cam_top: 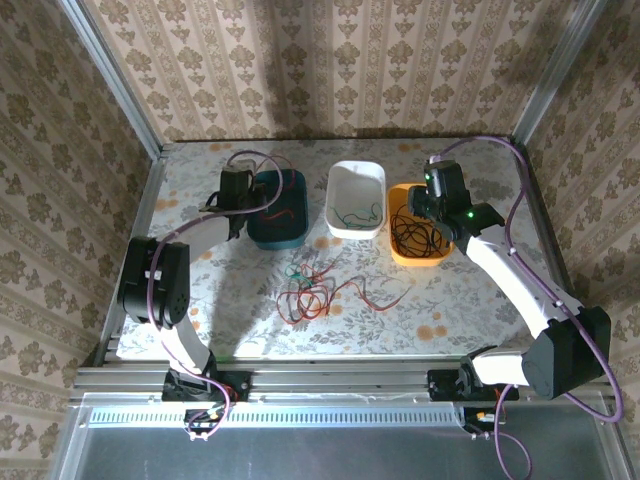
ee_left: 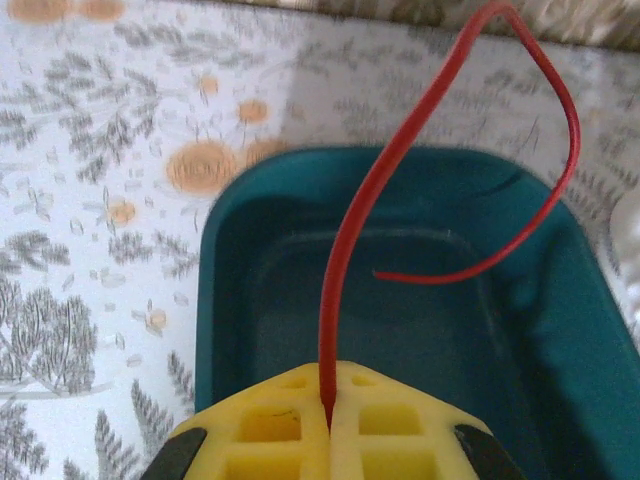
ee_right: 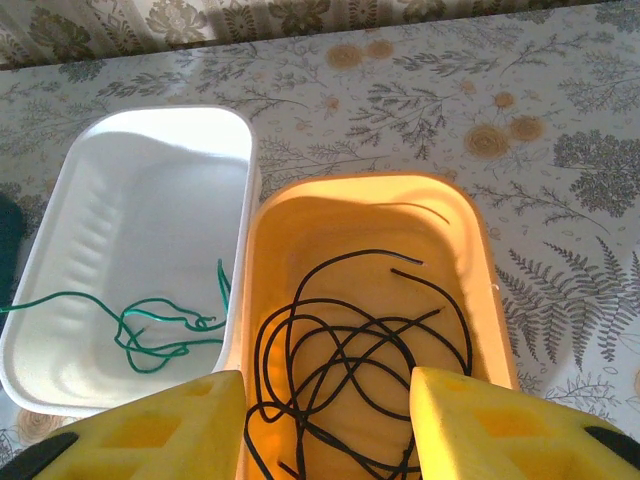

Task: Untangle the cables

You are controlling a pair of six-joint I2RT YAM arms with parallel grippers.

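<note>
My left gripper [ee_left: 330,375] is shut on a red cable [ee_left: 350,230], which rises from between the yellow fingers and curls back over the teal tray [ee_left: 215,250]. In the top view this gripper [cam_top: 240,205] hangs at the teal tray's [cam_top: 280,238] left side. My right gripper [ee_right: 328,385] is open with nothing between its fingers, above the orange tray [ee_right: 478,260] that holds several black cables [ee_right: 350,340]. Green cables [ee_right: 150,325] lie in the white tray [ee_right: 150,180]. A tangle of red and green cables [cam_top: 310,290] lies on the table's middle.
The three trays stand in a row at the back: teal, white [cam_top: 357,168], orange [cam_top: 420,258]. Patterned walls close in the table on three sides. Thick purple arm cables [cam_top: 515,200] loop beside each arm.
</note>
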